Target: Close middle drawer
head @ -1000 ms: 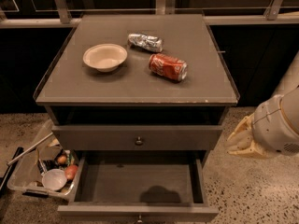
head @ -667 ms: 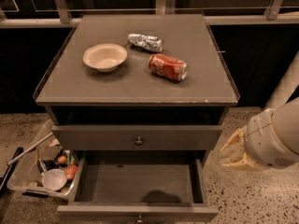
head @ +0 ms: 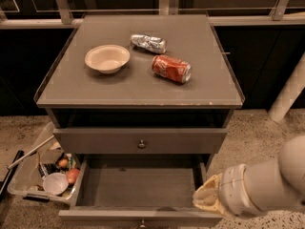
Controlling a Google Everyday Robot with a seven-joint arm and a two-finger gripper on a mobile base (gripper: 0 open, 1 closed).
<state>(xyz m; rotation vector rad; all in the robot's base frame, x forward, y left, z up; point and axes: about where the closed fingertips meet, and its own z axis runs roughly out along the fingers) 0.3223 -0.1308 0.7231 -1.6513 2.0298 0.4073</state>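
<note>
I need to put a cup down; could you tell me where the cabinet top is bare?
Cabinet top bare: front strip, and right side beyond the red can. Crowded: mid-back, around bowl, silver can, red can. The gripper sits by the right front corner of the open middle drawer.

**Clipped and covered**

You get the middle drawer [head: 109,215] front only in part — the bottom edge clips it and its knob [head: 141,222]. The gripper [head: 206,199], low right, hides the drawer's front right corner; its arm [head: 269,182] runs off the right edge.
</note>
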